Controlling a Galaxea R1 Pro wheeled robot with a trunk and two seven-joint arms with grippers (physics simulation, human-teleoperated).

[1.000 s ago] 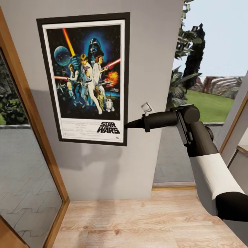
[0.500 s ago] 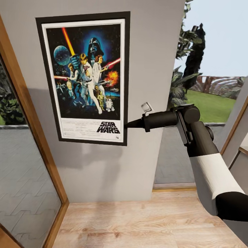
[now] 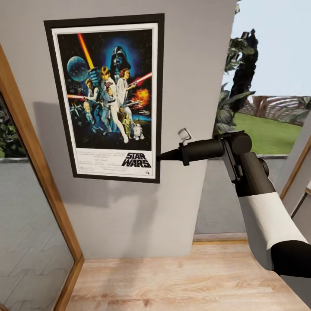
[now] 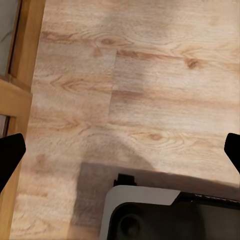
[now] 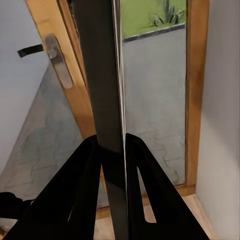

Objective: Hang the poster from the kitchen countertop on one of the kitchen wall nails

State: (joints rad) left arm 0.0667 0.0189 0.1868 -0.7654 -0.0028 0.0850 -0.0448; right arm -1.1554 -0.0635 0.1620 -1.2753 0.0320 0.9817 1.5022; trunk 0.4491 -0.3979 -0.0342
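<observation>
My right hand (image 3: pixel 160 155) is clamped on the right edge of the poster (image 3: pixel 106 97), low down beside the black "STAR WARS" title; the smaller print there is too fine to read. I see the poster upright against the grey wall (image 3: pixel 190 65). My left hand (image 4: pixel 120 152) hangs spread wide over the wooden floor (image 4: pixel 150 75).

The poster (image 3: pixel 108 99) covers the wall (image 3: pixel 190 65) behind it; no nail is discernible there. Beside the poster's right edge, the right gripper (image 3: pixel 159 156) fingertips are hidden. The door handle (image 5: pixel 59 61) is blurred.
</observation>
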